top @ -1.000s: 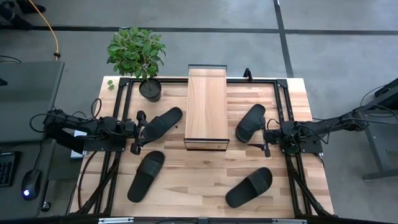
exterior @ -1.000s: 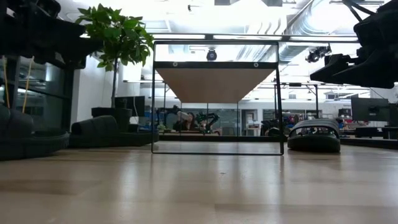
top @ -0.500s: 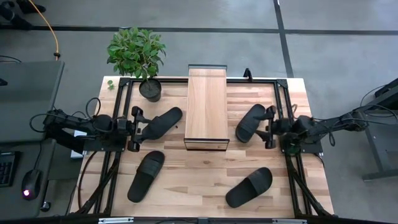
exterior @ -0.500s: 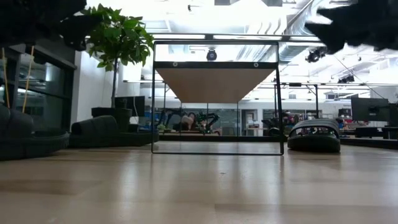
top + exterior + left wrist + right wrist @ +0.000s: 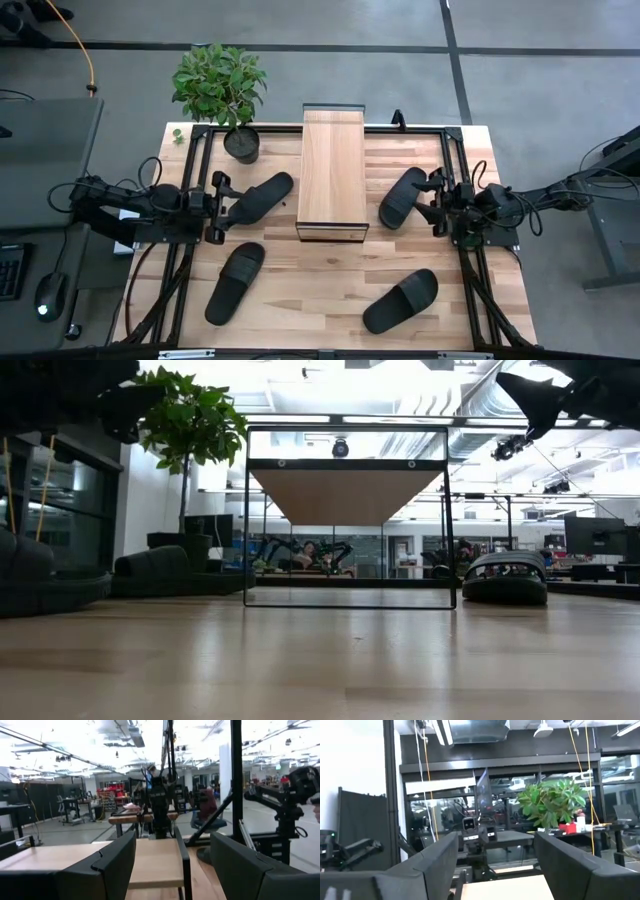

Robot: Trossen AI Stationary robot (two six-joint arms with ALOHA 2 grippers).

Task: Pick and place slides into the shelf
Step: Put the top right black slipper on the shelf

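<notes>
Four black slides lie sole-down on the wooden table: one left of the shelf point(image 5: 258, 197), one right of it point(image 5: 403, 196), and two nearer the front point(image 5: 236, 282) point(image 5: 401, 300). The shelf point(image 5: 332, 172) stands in the middle; its plank top shows in the left wrist view point(image 5: 150, 862), and the low view shows its frame point(image 5: 345, 510). My left gripper point(image 5: 215, 207) is open and raised over the toe end of the left slide. My right gripper point(image 5: 437, 201) is open too, raised beside the right slide. Both wrist views look level across the table.
A potted plant point(image 5: 222, 88) stands at the table's far left corner, beside the shelf's far end. Dark rails point(image 5: 190, 180) point(image 5: 462, 170) run along the table's left and right sides. Bare wood lies in front of the shelf, between the two near slides.
Both grippers have risen. The left one otherwise hardly moved. The right one moved toward the far edge, alongside the right slide. All four slides have stayed where they were.
</notes>
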